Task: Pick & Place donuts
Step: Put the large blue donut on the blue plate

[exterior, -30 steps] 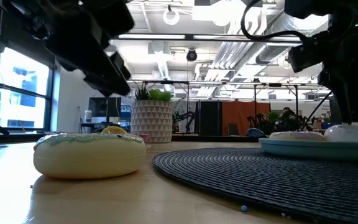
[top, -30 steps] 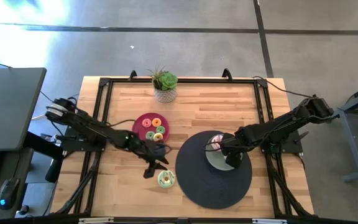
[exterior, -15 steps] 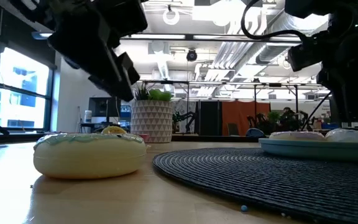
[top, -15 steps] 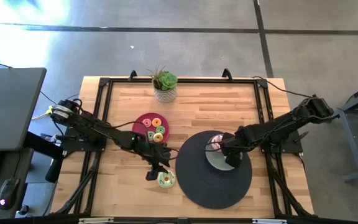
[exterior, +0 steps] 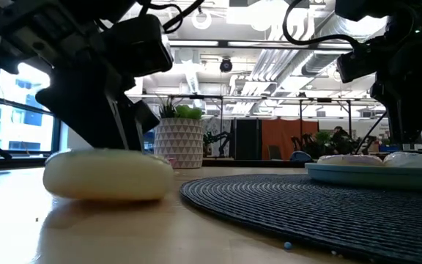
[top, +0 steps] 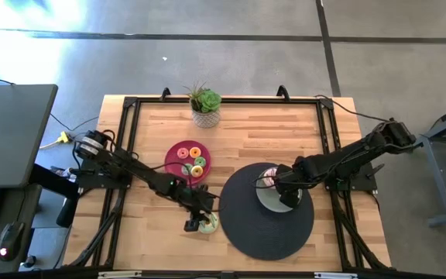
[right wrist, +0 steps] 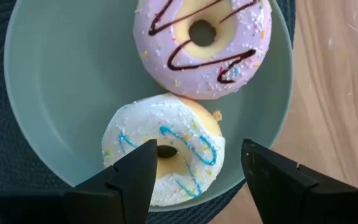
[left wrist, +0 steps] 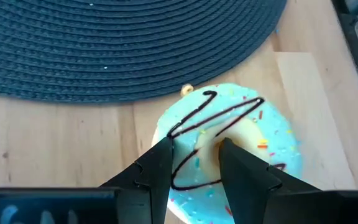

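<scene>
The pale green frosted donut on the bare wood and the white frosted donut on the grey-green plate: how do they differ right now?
The pale green frosted donut lies on the wooden table beside the dark woven placemat; the white frosted donut sits on the grey-green plate.

The green one carries a dark brown zigzag, the white one blue squiggles.

The left gripper is at the green donut; the right gripper hangs open above the white one.

Both are ring-shaped with sprinkles.

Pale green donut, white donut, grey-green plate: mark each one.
pale green donut [left wrist: 241, 134]: left wrist view, on its frosted top.
white donut [right wrist: 166, 155]: right wrist view, on the frosting beside its hole.
grey-green plate [right wrist: 67, 81]: right wrist view, on its bare surface.
</scene>
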`<state>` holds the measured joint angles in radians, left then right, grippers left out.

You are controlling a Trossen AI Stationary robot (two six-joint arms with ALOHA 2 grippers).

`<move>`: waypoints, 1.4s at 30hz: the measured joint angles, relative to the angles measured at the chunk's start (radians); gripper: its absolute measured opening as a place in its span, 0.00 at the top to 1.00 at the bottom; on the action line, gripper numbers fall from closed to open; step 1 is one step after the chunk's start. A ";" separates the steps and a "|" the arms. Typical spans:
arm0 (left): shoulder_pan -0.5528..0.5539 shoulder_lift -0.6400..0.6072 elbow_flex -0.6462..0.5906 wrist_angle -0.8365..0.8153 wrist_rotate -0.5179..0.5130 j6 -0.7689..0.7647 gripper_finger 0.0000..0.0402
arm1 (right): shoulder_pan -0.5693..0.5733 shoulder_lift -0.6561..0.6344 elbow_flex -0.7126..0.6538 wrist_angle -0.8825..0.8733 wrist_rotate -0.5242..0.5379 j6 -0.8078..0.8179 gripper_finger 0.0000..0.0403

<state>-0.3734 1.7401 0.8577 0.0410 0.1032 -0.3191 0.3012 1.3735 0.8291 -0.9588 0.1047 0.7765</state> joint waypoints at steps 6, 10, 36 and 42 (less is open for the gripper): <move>0.000 0.000 0.000 -0.007 -0.024 0.002 0.68 | 0.000 0.000 0.000 0.003 -0.020 0.009 0.48; 0.000 0.014 0.000 -0.011 -0.030 0.000 0.75 | 0.000 0.000 0.000 0.020 -0.045 0.009 0.50; 0.160 0.265 0.586 0.013 -0.233 0.393 0.98 | 0.099 -0.004 0.488 -0.600 0.185 0.032 0.68; 0.195 0.479 0.784 0.007 -0.392 0.369 0.98 | 0.106 -0.049 0.498 -0.612 0.223 0.031 0.68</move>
<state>-0.1787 2.2191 1.6414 0.0484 -0.2889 0.0495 0.4068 1.3246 1.3273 -1.5706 0.3275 0.8071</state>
